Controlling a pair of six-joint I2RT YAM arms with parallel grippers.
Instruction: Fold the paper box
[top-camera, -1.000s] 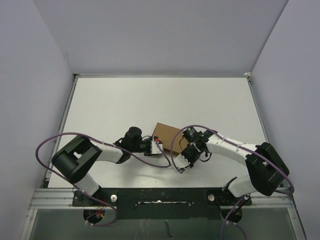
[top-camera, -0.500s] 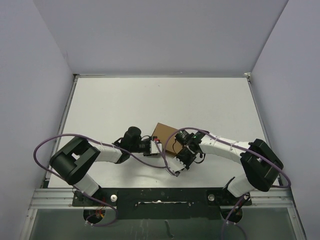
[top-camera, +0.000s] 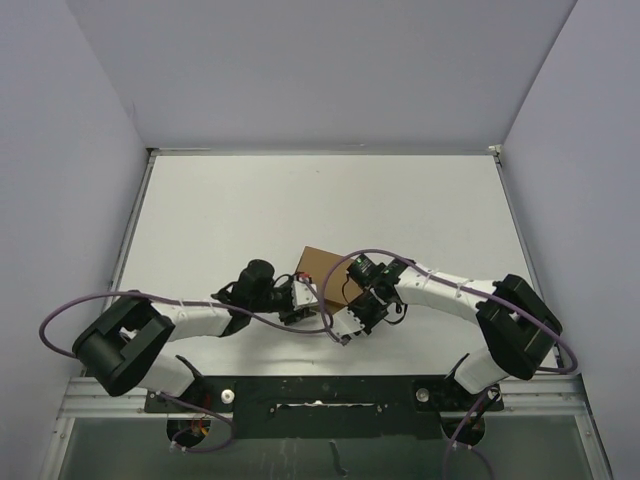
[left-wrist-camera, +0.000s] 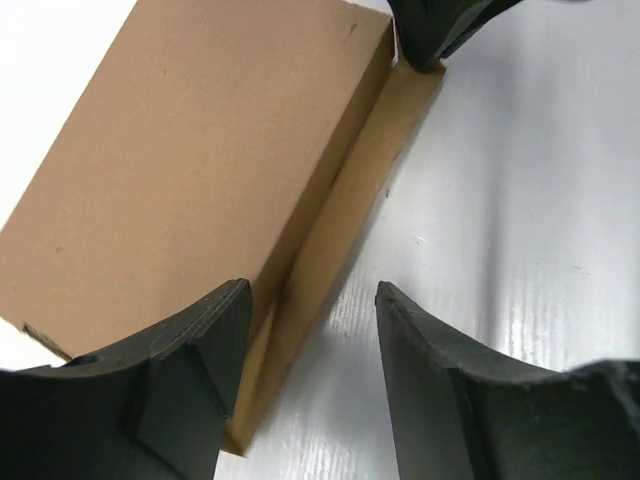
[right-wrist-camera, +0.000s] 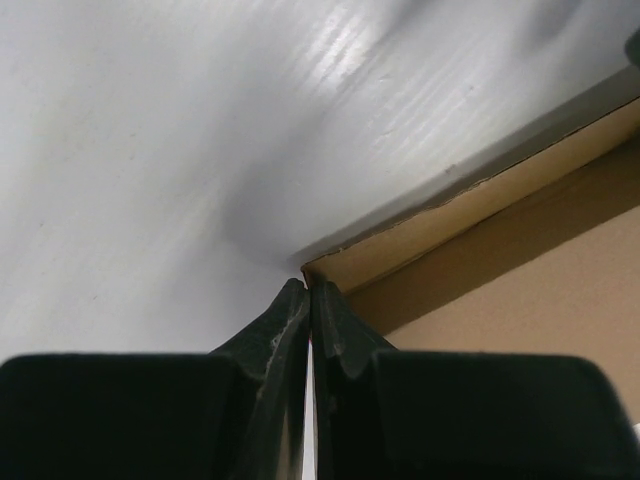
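The paper box (top-camera: 318, 262) is a flat brown cardboard box lying on the white table between both arms. In the left wrist view the box (left-wrist-camera: 200, 170) fills the upper left, and a narrow flap (left-wrist-camera: 350, 200) sticks out above the table along its right side. My left gripper (left-wrist-camera: 310, 300) is open and straddles the near end of that flap, its left finger (left-wrist-camera: 200, 370) against the box's near corner. My right gripper (right-wrist-camera: 308, 290) is shut, with the flap's far corner (right-wrist-camera: 345, 262) pinched between its tips.
The white table (top-camera: 230, 210) stretches back to grey walls on three sides. A metal rail (top-camera: 320, 385) with the arm bases runs along the near edge. Purple cables (top-camera: 70, 310) loop off both arms close to the box.
My left gripper has opened wider and its arm has swung lower and to the left. The right gripper and the box have shifted slightly left.
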